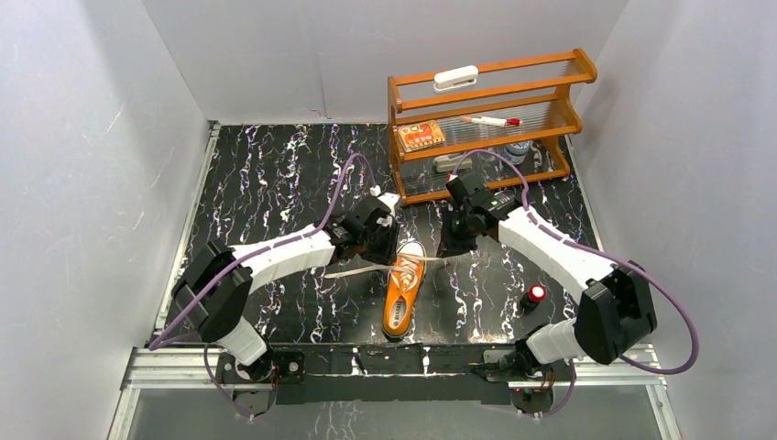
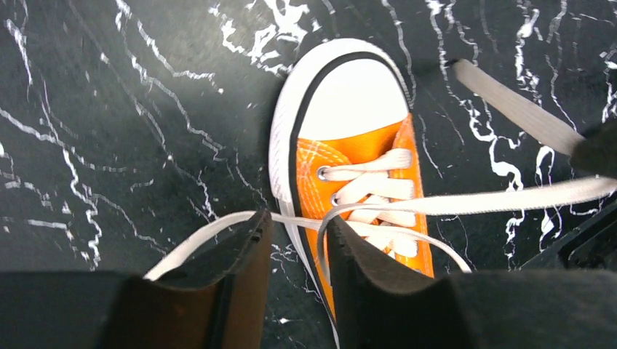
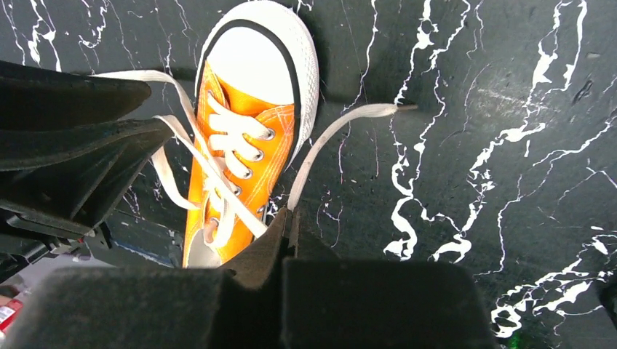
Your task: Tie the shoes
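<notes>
- Black marbled table [image 1: 275, 174] with white veins makes the floor of a booth with grey walls. A wooden rack [image 1: 486, 119] stands in its far right corner.
- The sneaker [image 1: 403, 291], orange with a white toe cap, lies close to the middle of the table, a little toward the near edge, between the two grippers. Its long axis runs from the near edge to the far edge and leans slightly right. The toe points to the far edge and the heel to the arm bases.
- The left gripper [image 2: 291, 227] hangs over the left side of the sneaker, near the toe. Its jaws stand apart, and the left lace [image 2: 193, 246] passes across the gap without being pinched, as far as I can see.
- The right gripper [image 3: 288, 218] is just beside the right side of the sneaker. Its jaws are pressed together on the right lace [image 3: 342, 138], and the free end of this lace sticks out in the air beyond it.
- In my judgement the task is at an early stage. The laces are threaded through the eyelets and stretch out to both sides, but I see no knot and no bow. I cannot tell whether a first crossing is made. Loops and tightening are left.
- A small red-topped object [image 1: 534, 295] stands near the right edge, well apart from the sneaker.
</notes>
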Robot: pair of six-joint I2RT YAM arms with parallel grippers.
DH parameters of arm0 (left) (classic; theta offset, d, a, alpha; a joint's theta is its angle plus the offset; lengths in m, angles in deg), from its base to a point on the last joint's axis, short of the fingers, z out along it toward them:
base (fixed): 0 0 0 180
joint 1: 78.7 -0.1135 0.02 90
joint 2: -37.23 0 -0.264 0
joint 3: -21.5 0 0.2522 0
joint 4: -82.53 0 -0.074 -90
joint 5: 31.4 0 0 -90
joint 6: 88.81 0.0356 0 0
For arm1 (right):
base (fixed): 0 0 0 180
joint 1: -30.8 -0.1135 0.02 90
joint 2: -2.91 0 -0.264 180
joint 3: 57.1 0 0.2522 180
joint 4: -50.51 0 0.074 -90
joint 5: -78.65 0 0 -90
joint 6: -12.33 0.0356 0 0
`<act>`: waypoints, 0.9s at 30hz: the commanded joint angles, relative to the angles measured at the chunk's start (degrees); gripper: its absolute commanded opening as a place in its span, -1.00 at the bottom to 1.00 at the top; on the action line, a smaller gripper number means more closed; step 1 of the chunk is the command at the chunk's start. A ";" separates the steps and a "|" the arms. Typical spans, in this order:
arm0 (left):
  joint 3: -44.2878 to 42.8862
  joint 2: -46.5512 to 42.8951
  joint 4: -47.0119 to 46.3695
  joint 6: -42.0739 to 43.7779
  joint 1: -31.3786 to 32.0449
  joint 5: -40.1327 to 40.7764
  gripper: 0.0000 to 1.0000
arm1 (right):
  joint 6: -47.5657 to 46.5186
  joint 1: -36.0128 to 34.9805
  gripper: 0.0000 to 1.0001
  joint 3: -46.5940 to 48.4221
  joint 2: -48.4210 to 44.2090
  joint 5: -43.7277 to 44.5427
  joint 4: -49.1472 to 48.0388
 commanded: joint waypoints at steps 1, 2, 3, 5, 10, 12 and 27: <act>-4.68 -0.35 11.59 -2.34 -0.42 -2.81 -0.19 | 0.39 1.79 -1.00 -0.36 0.79 -3.99 -0.64; -4.15 -1.63 12.14 -3.52 -0.42 -4.04 -0.04 | 0.16 2.37 -1.00 -0.11 1.30 -5.32 -0.34; -3.39 -3.34 12.06 -4.66 -0.44 -5.42 0.13 | 0.17 2.64 -1.00 0.30 1.70 -5.76 0.27; -1.36 -8.16 10.92 -6.97 0.22 -7.79 0.21 | 0.56 2.90 -1.00 1.07 2.42 -5.26 1.33; 0.09 -11.43 6.16 -8.23 4.41 -10.52 0.17 | -4.71 4.27 -0.63 4.72 7.87 -7.45 2.77; -0.93 -9.37 5.51 -8.84 5.06 -11.14 0.16 | -10.31 5.28 -0.23 8.11 11.17 -4.98 4.65; -6.58 0.99 5.49 -8.57 5.64 -11.17 -0.06 | -46.20 3.80 0.08 -2.54 5.33 3.97 -6.20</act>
